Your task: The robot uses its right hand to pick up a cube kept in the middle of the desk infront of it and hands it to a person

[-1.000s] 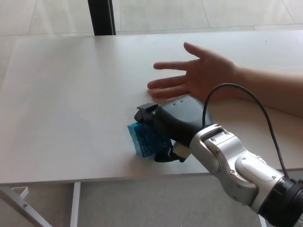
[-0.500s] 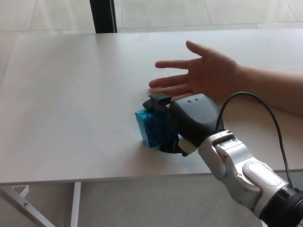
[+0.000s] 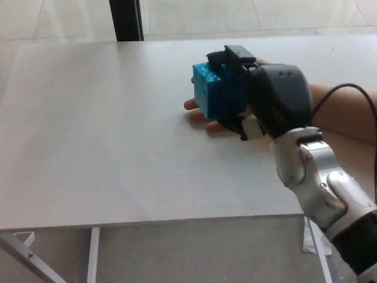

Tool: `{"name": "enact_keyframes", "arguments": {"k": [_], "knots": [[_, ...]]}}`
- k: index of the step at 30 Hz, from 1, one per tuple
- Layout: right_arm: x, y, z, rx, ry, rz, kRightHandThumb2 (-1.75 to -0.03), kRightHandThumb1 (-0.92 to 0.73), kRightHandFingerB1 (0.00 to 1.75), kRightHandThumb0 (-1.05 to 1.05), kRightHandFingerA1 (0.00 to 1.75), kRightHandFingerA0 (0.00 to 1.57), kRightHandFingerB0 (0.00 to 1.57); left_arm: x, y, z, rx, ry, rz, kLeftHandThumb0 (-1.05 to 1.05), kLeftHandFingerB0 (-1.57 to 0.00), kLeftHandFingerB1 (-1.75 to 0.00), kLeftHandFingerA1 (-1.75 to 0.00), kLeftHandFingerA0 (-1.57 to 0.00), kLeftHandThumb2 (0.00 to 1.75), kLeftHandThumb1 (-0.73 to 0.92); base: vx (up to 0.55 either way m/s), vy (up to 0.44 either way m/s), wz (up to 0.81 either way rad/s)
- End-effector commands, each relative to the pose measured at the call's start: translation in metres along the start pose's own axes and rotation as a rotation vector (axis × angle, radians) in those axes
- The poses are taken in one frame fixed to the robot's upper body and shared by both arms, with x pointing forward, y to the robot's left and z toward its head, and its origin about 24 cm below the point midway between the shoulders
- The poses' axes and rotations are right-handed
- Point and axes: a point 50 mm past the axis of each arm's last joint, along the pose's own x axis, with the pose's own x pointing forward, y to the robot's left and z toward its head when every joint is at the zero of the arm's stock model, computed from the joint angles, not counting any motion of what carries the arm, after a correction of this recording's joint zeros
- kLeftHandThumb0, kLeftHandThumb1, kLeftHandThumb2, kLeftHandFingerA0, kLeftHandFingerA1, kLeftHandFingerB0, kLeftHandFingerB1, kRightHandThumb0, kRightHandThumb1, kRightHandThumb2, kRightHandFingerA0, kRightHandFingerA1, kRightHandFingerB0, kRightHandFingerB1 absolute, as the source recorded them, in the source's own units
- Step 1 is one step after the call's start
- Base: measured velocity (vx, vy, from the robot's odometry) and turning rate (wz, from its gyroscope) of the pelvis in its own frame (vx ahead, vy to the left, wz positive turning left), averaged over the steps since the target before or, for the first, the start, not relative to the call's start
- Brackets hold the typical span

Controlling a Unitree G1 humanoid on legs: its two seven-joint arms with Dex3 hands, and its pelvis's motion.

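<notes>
Black fingers (image 3: 232,57) of our right hand (image 3: 268,97) clamp the blue cube (image 3: 215,90), held above the person's open palm (image 3: 203,115) over the tabletop's (image 3: 100,130) far half, just right of the middle, for handover, having risen from the front edge a second earlier.

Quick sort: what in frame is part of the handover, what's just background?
In the job:
blue cube
right hand, shut on the cube
person's hand, under the cube

Just there:
white desk
black post
tiled floor
</notes>
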Motion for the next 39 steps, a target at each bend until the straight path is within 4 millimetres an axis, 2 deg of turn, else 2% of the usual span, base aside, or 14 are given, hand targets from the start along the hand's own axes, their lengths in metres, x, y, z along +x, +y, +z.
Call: {"name": "enact_keyframes", "arguments": {"k": [1, 6, 8, 12, 18, 20, 21, 22, 25, 26, 30, 33, 38, 39], "knots": [[0.020, -0.030, -0.006, -0.050, -0.026, -0.067, -0.87, -0.53, 0.90, -0.22, 1.45, 0.92, 0.93, -0.003, 0.008, 0.002, 0.032, -0.021, 0.020, -0.78, -0.50, -0.42, -0.52, -0.69, 0.62, 0.69, 0.00, 0.000, 0.00], [0.033, -0.046, -0.023, -0.121, -0.011, -0.058, -0.71, -0.56, 0.82, -0.28, 1.55, 0.85, 0.93, -0.003, 0.008, 0.002, 0.008, -0.018, 0.023, -0.77, -0.52, -0.42, -0.52, -0.70, 0.61, 0.69, 0.00, 0.000, 0.00], [0.035, -0.046, -0.032, -0.178, -0.004, -0.033, -0.58, -0.52, 0.65, -0.39, 1.67, 0.81, 0.90, -0.003, 0.008, 0.001, 0.010, -0.023, 0.018, -0.80, -0.52, -0.43, -0.54, -0.69, 0.61, 0.68, 0.00, 0.000, 0.00], [0.037, -0.039, -0.047, -0.289, 0.008, 0.108, -0.60, -0.56, 0.65, -0.35, 1.68, 0.89, 0.92, -0.003, 0.007, 0.001, 0.018, -0.024, 0.018, -0.79, -0.52, -0.43, -0.54, -0.70, 0.61, 0.68, 0.00, 0.000, 0.00], [0.032, -0.028, -0.049, -0.295, -0.011, 0.184, -0.66, -0.48, 0.77, -0.39, 1.56, 0.95, 0.96, -0.002, 0.004, 0.002, 0.017, -0.027, 0.004, -0.79, -0.50, -0.42, -0.53, -0.68, 0.61, 0.69, 0.00, 0.000, 0.00], [0.028, -0.013, -0.052, -0.341, 0.003, 0.274, -0.59, -0.65, 1.13, -0.33, 1.72, 0.82, 0.84, -0.002, 0.002, 0.001, 0.015, -0.033, 0.003, -0.80, -0.52, -0.43, -0.55, -0.72, 0.61, 0.69, 0.00, 0.000, 0.00], [0.029, -0.010, -0.052, -0.346, 0.010, 0.285, -0.61, -0.61, 0.75, -0.34, 1.68, 0.85, 0.89, -0.002, 0.002, 0.001, 0.015, -0.031, 0.004, -0.78, -0.52, -0.42, -0.54, -0.69, 0.61, 0.70, 0.00, 0.000, 0.00], [0.030, -0.005, -0.052, -0.342, 0.031, 0.305, -0.61, -0.59, 0.70, -0.32, 1.66, 0.86, 0.88, -0.001, 0.002, 0.001, 0.007, -0.027, 0.005, -0.79, -0.53, -0.43, -0.55, -0.69, 0.61, 0.69, 0.00, 0.000, 0.00], [0.033, 0.000, -0.051, -0.350, 0.055, 0.330, -0.70, -0.53, 0.94, -0.39, 1.52, 0.93, 0.90, -0.001, 0.002, 0.002, 0.001, -0.031, 0.004, -0.78, -0.53, -0.44, -0.57, -0.73, 0.61, 0.69, 0.00, 0.000, 0.00], [0.034, 0.002, -0.050, -0.350, 0.061, 0.334, -0.64, -0.61, 0.79, -0.32, 1.60, 0.86, 0.86, -0.001, 0.001, 0.002, -0.001, -0.030, 0.005, -0.79, -0.55, -0.44, -0.57, -0.74, 0.61, 0.68, 0.00, 0.000, 0.00], [0.034, 0.007, -0.050, -0.362, 0.069, 0.337, -0.64, -0.61, 0.72, -0.34, 1.62, 0.88, 0.87, 0.001, -0.002, 0.002, -0.002, -0.027, 0.003, -0.79, -0.55, -0.43, -0.55, -0.75, 0.61, 0.68, 0.00, 0.000, 0.00], [0.037, 0.009, -0.049, -0.394, 0.071, 0.325, -0.61, -0.60, 0.91, -0.32, 1.69, 0.90, 0.86, 0.001, -0.003, 0.002, 0.003, -0.028, -0.002, -0.80, -0.53, -0.42, -0.53, -0.71, 0.61, 0.68, 0.00, 0.000, 0.00], [0.038, 0.008, -0.054, -0.474, 0.094, 0.341, -0.58, -0.61, 0.64, -0.34, 1.60, 0.86, 0.86, 0.000, -0.003, 0.003, 0.016, -0.038, -0.013, -0.77, -0.51, -0.43, -0.56, -0.72, 0.61, 0.71, 0.00, 0.000, 0.00], [0.039, 0.007, -0.055, -0.513, 0.097, 0.365, -0.63, -0.65, 0.51, -0.33, 1.44, 0.68, 0.69, 0.000, -0.003, 0.003, 0.016, -0.040, -0.014, -0.80, -0.54, -0.45, -0.59, -0.73, 0.62, 0.70, 0.00, 0.000, 0.00]]}}
